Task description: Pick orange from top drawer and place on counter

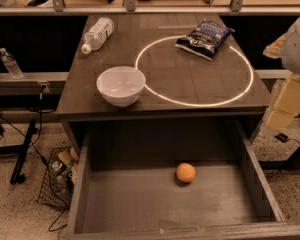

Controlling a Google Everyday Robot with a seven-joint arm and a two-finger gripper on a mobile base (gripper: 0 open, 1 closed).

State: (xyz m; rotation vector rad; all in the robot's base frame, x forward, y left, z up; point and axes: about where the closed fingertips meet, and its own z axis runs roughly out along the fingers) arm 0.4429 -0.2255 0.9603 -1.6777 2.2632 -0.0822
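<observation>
Round matte orange [186, 172] sits on the flat wooden bottom of the top drawer [135, 204]. Blocky beige gripper [289, 101] hangs at the frame's right edge; whether it is wide or narrow cannot be told.

The top drawer [140, 204] stands pulled out in front of the desk [190, 74], below its front edge. In it lies the orange [186, 172], right of the middle and apart from the walls. On the desk, a bowl [121, 85] sits near the front left, just at the left side of the marked circle [200, 104]. A snack bag [204, 39] lies across the circle's back right. A bottle [97, 34] lies at the back left. Left of the desk, another bottle [11, 64] stands on a ledge [20, 77]. A wire basket [57, 179] sits on the floor left of the drawer. The tool [285, 109] hangs off the desk's right side.
</observation>
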